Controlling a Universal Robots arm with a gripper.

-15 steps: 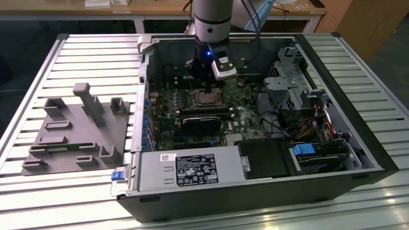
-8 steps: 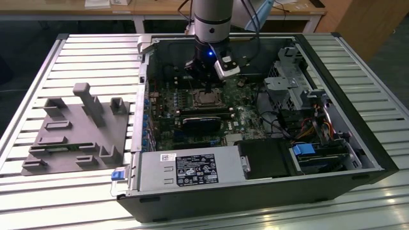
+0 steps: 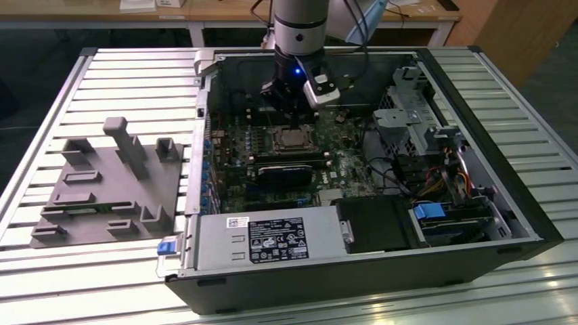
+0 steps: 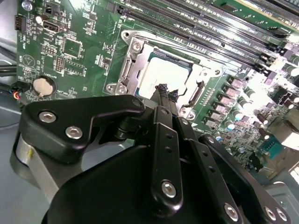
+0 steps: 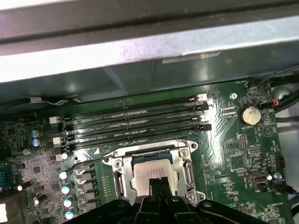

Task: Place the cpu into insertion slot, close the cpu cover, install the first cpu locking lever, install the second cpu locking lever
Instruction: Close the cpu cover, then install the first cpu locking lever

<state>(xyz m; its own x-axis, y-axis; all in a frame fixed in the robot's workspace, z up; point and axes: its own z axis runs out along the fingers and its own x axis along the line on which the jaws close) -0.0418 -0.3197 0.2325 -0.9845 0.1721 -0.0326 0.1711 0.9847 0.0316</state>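
Note:
The cpu (image 5: 150, 169) lies flat in the insertion slot (image 5: 117, 179) on the green motherboard, its silvery top showing in both wrist views (image 4: 156, 70). The cpu cover (image 5: 188, 171) lies down around it as a metal frame (image 4: 130, 59). A thin wire locking lever (image 5: 88, 161) runs out from the socket's corner beside the capacitors. My gripper (image 5: 156, 183) hangs directly over the chip with its black fingertips (image 4: 162, 89) pressed together and nothing between them. In the exterior view the gripper (image 3: 289, 116) stands just above the socket (image 3: 291, 139); whether it touches I cannot tell.
Long black memory slots (image 5: 135, 119) run beside the socket. A black heatsink block (image 3: 283, 175) sits nearer the case front. The power supply (image 3: 271, 238), drive cage (image 3: 411, 112) and case walls (image 3: 203, 122) enclose the board. A grey fixture (image 3: 108, 183) stands on the slatted table.

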